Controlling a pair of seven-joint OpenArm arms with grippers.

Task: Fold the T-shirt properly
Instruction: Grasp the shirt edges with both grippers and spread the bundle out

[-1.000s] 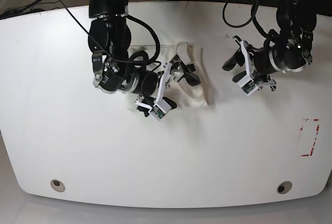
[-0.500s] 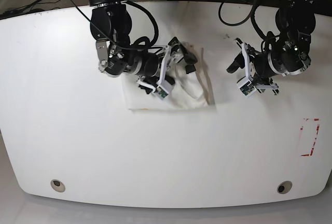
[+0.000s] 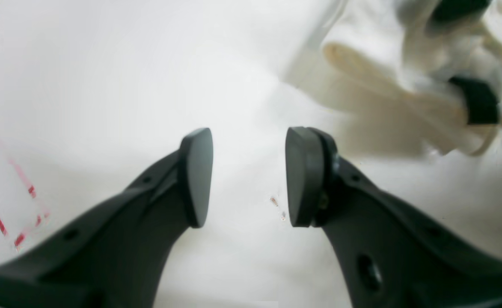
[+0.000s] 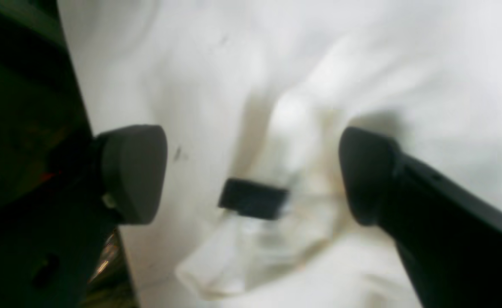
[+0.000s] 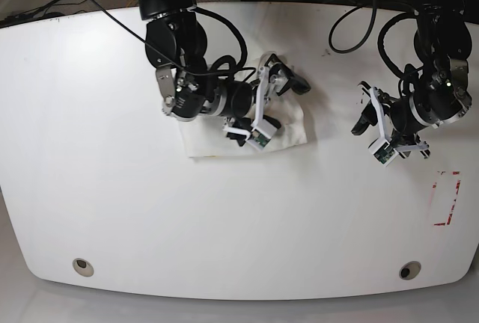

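Lying rumpled on the white worktop (image 5: 112, 211), the white cotton T-shirt (image 5: 288, 130) sits beneath the right end effector (image 4: 251, 171), whose jaws gape wide, gripping nothing. Well apart, the left end effector (image 3: 248, 175) hovers part-open and empty over bare worktop.

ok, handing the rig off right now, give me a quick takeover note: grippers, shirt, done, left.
Right gripper: open wide, empty, poised right over the T-shirt, black tag between its fingers.
Left gripper: partly open, empty, above bare table, well off to the shirt's side.
T-shirt: a compact white bundle at table centre-back, partly under the right arm; top edge looks rumpled.
Done: no folding yet, it seems.
Left: probably flatten the rumpled edge, fold the shirt, retract both arms.
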